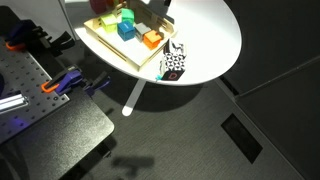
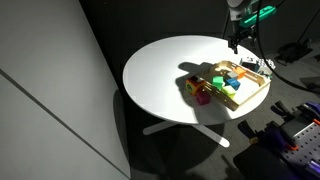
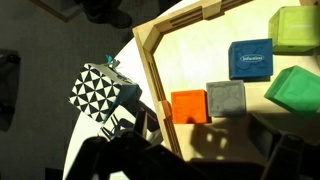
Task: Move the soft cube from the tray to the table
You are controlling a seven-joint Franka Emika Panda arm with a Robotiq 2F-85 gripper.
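The soft cube (image 3: pixel 100 90), black-and-white patterned, stands on the white table (image 1: pixel 215 35) just outside the tray's rim (image 3: pixel 152 70). It shows in both exterior views (image 1: pixel 173 55) (image 2: pixel 194 84) beside the tray (image 2: pixel 252 97), near the table's edge. My gripper (image 2: pixel 235 42) hangs above the tray's rim, close to the cube. In the wrist view its dark fingers stand wide apart at the bottom (image 3: pixel 205 160), with nothing between them.
In the tray lie an orange block (image 3: pixel 188 105), a grey block (image 3: pixel 226 97), a blue block (image 3: pixel 250 58) and two green blocks (image 3: pixel 298 28). The table edge drops to dark floor beside the cube. Clamps and equipment stand on a bench (image 1: pixel 40 90).
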